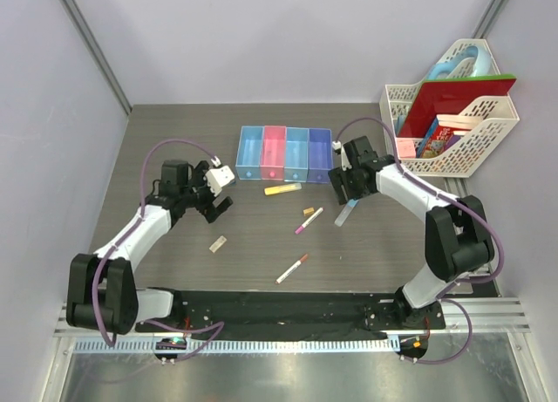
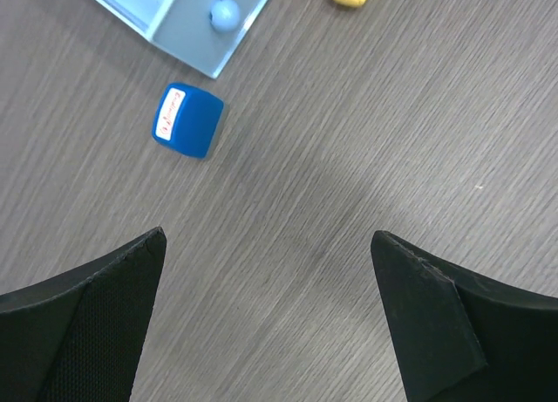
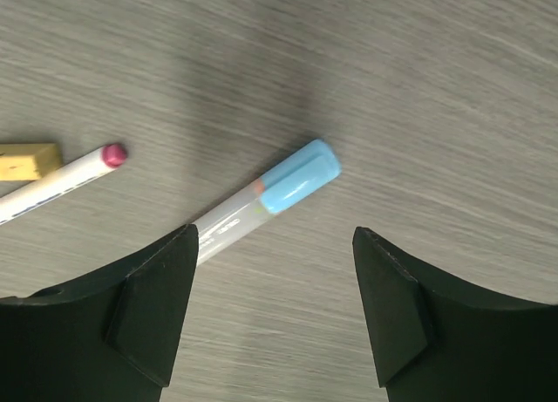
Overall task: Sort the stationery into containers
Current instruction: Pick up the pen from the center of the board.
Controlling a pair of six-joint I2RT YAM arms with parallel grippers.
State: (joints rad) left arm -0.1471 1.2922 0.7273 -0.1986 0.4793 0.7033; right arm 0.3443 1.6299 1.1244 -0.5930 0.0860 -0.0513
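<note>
The containers (image 1: pixel 285 153), four joined bins in light blue, pink, light blue and purple, stand at the back centre. In front of them lie a yellow highlighter (image 1: pixel 282 190), a tan eraser (image 1: pixel 308 212), a pink-tipped pen (image 1: pixel 309 220), a red-tipped pen (image 1: pixel 293 268) and a beige eraser (image 1: pixel 218 243). My right gripper (image 3: pixel 275 234) hangs open over the blue-capped marker (image 3: pixel 261 201), whose barrel runs under one finger. My left gripper (image 2: pixel 268 237) is open over bare table. A blue cube (image 2: pixel 187 120) lies ahead of it, beside the corner of a light blue bin (image 2: pixel 187 27).
White lattice baskets (image 1: pixel 453 114) holding books and a red folder (image 1: pixel 453 101) stand at the back right, close behind the right arm. Grey walls close in the left and right sides. A black rail (image 1: pixel 279 310) runs along the near edge.
</note>
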